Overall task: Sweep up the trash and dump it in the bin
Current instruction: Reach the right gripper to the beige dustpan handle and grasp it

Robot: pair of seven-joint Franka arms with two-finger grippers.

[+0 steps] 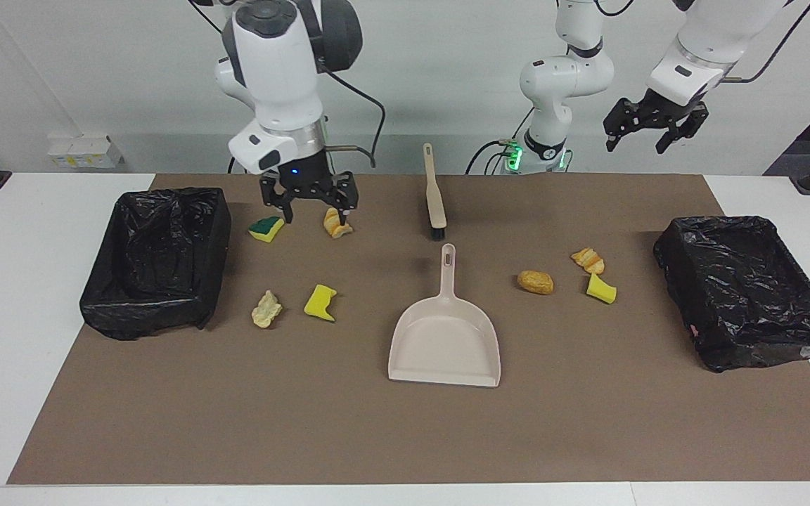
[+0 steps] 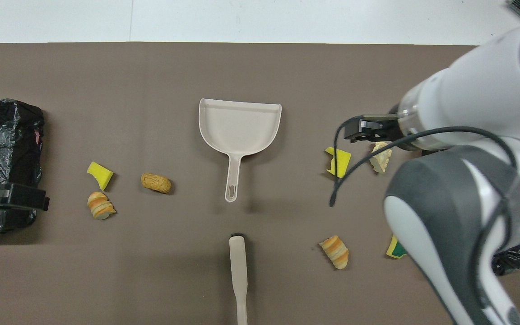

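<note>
right gripper (image 1: 310,204) hangs open over the yellow sponge (image 1: 266,228) and bread lump (image 1: 337,223), probably heading for the brush (image 1: 435,193). left gripper (image 1: 653,126) open too, waiting.

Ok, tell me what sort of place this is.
Probably a robotics lab test bench: two white arms mounted at a white table, a brown mat laid with staged scraps, a dustpan, a brush and two bag-lined bins.

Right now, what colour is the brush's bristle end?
Black bristles on a beige brush; it shows best in the facing view.
</note>
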